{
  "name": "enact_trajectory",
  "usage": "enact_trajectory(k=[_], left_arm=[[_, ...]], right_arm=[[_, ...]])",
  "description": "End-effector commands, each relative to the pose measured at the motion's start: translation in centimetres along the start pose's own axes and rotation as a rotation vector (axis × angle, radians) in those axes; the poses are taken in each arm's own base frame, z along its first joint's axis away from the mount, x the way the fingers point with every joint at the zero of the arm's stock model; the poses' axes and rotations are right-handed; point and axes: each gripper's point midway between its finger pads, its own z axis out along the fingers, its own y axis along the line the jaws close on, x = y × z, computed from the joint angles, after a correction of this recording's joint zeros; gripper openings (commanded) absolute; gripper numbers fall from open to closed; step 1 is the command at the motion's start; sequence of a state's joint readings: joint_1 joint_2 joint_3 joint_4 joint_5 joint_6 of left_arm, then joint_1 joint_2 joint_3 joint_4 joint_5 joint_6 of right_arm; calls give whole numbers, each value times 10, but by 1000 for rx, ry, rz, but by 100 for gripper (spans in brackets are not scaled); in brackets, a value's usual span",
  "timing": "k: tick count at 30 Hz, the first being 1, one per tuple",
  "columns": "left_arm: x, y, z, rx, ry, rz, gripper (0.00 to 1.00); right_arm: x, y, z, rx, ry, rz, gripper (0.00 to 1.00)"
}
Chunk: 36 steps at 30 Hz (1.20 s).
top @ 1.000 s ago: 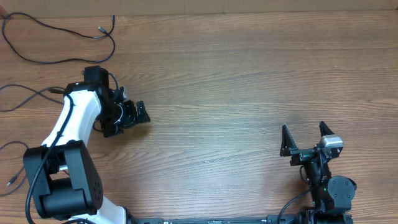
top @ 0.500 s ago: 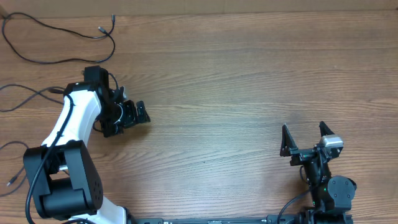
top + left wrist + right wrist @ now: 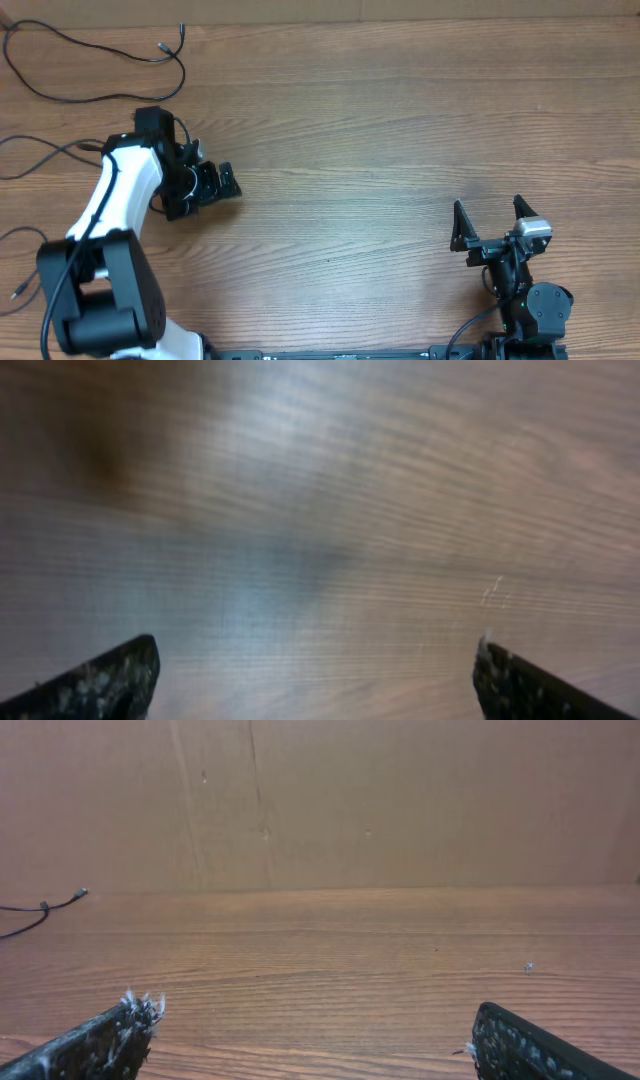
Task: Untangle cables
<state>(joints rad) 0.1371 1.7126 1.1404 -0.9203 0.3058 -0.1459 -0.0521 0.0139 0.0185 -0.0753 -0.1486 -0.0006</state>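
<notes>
Hardly anything shifts since a second ago: the cables (image 3: 184,70) lie exactly as they did, both grippers hold their spots, and only the left arm (image 3: 120,195) seems to nudge a touch at its shoulder.

And where are those cables? All to the left of the left gripper (image 3: 226,182). One long cord loops up and left of it, running mostly side to side, its small plug (image 3: 161,46) lying inside the bend. A second cord (image 3: 60,152) comes in from the frame edge, left of the left gripper, and slips under the arm's wrist. A third (image 3: 15,293) sits well down and left of it, by the arm's base. From above they look apart rather than knotted, though that is only a judgement.

Now the key point: the left gripper has its fingers spread wide and it points almost straight down at the table. Its own camera shows nothing but blurred table (image 3: 320,510). It would have to move left. Even so, it is by far the nearer one. The right gripper (image 3: 489,222), also spread wide and empty, waits well off to the right of the left gripper, catching just two cord ends (image 3: 78,895) at the far edge of its view.

Hard to call: two cords run out of frame, and the arm hides part of the second.
</notes>
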Motion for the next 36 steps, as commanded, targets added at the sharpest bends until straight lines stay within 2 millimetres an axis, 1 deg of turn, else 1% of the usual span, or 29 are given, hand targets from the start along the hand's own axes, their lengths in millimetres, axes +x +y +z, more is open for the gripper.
enact_trajectory(k=[1,4,5,7,10,11,12,15,16,17,19,22,24,28,31,36], left_arm=[[-1,-15,-33,38,-208,85,100],[7,-20,-47,62,-341,124,100],[18,-20,-54,69,-386,139,100],[32,-21,-64,74,-430,153,100],[53,-24,-88,82,-536,184,100],[60,-27,-103,92,-607,207,100],[62,-29,-108,96,-630,215,100],[74,-36,-135,99,-763,309,100],[77,-36,-138,90,-781,340,100],[82,-36,-139,67,-803,407,100],[83,-37,-131,60,-816,487,100],[82,-55,-125,134,-884,628,100],[82,-61,-125,153,-945,674,100],[90,-72,-121,149,-1072,765,100],[92,-73,-121,126,-1135,781,100],[82,-57,-126,24,-1202,717,100]], right_arm=[[2,-3,0,17,-5,-5,100],[2,-3,0,17,-5,-5,100],[2,-3,0,17,-5,-5,100],[2,-3,0,17,-5,-5,100],[2,-3,0,17,-5,-5,100],[2,-3,0,17,-5,-5,100],[2,-3,0,17,-5,-5,100],[2,-3,0,17,-5,-5,100],[2,-3,0,17,-5,-5,100],[2,-3,0,17,-5,-5,100],[2,-3,0,17,-5,-5,100],[2,-3,0,17,-5,-5,100],[2,-3,0,17,-5,-5,100],[2,-3,0,17,-5,-5,100],[2,-3,0,17,-5,-5,100],[2,-3,0,17,-5,-5,100]])
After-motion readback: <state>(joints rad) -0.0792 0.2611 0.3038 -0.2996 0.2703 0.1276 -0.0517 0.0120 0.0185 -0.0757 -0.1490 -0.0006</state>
